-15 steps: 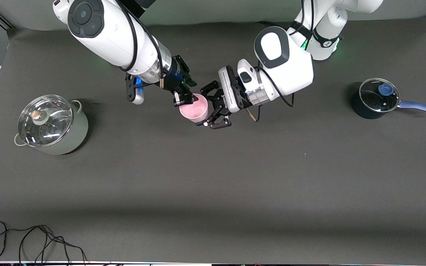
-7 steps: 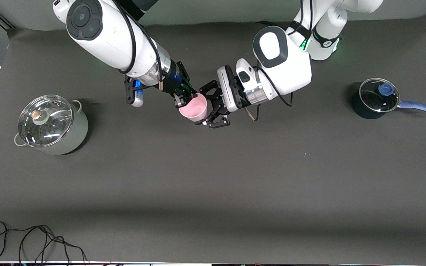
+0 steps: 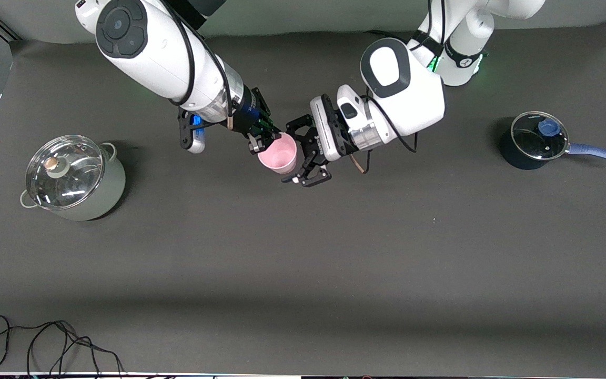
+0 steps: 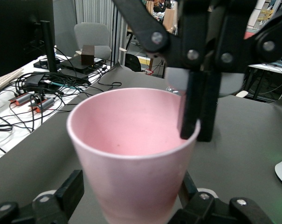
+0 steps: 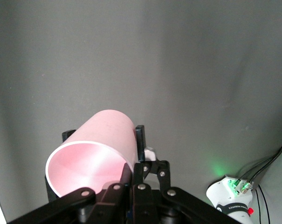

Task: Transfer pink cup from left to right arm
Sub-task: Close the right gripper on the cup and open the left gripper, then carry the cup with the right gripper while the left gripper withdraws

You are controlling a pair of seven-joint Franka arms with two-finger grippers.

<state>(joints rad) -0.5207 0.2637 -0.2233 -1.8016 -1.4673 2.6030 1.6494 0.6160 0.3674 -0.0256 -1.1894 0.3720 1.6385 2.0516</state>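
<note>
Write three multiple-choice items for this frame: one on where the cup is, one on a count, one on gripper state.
1. Where is the pink cup?
A. Inside the green pot
B. In the air between both grippers, over the mat
C. Standing on the mat beside the saucepan

2. How many lidded cooking vessels stand on the table?
A. One
B. Two
C. Four

3. Which gripper is clamped on the cup?
A. Right gripper, on the rim
B. Left gripper, around the body
C. Neither

Answers:
1 B: the cup hangs between the right gripper and left gripper.
2 B: a green pot toward the right arm's end and a blue saucepan toward the left arm's end, each under a glass lid.
3 A: in the left wrist view the right gripper's fingers pinch the rim wall, while the left gripper's fingers stand apart beside the cup.
</note>
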